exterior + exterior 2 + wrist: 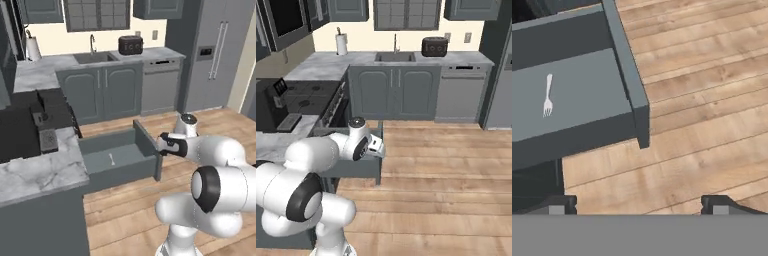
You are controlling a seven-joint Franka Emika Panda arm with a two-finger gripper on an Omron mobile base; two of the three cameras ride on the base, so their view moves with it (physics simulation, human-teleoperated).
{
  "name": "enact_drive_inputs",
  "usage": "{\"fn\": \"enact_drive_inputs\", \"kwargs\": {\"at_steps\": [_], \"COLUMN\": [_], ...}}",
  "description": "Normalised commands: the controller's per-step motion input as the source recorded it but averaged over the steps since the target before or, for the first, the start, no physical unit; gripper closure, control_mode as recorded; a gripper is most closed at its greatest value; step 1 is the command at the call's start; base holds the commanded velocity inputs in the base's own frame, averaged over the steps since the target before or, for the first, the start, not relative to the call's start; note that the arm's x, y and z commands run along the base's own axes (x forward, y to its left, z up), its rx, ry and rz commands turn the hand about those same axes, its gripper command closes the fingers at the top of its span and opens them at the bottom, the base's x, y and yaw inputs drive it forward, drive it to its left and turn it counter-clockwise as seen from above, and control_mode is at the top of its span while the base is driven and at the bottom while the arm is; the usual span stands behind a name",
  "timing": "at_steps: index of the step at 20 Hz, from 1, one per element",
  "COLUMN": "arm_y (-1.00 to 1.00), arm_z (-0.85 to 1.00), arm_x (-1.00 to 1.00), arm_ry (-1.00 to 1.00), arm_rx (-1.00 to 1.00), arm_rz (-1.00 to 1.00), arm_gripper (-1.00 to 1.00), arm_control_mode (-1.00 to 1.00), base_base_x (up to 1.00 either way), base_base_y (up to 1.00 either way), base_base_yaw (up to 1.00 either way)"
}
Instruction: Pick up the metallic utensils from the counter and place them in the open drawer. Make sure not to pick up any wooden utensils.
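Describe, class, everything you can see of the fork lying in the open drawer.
The fork is small, slim and pale silver, metallic-looking, with a thin straight handle and short tines. It lies flat on the bare slate-grey floor of the open drawer, alone, apart from the walls. In the left base view it shows as a pale sliver. Nothing grips it.

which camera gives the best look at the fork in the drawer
The hand view: the fork lies in plain sight on the drawer floor, tines visible. The left base view shows it as a pale sliver. In the right base view, the arm blocks the drawer's inside.
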Motion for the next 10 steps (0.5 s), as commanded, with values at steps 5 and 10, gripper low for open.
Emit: {"fn": "enact_drive_inputs", "kwargs": {"at_steps": [5,10], "arm_y": [0.0,0.0], "arm_z": [0.0,0.0], "arm_x": [0.0,0.0], "arm_ry": [0.0,0.0], "arm_rx": [0.0,0.0], "arm_rz": [0.0,0.0], "arm_gripper": [-1.0,-1.0], "arm_control_mode": [1.0,1.0], "base_base_x": [-0.04,0.0], "base_base_y": [-0.09,0.0], "base_base_yaw": [-0.91,-0.97]}}
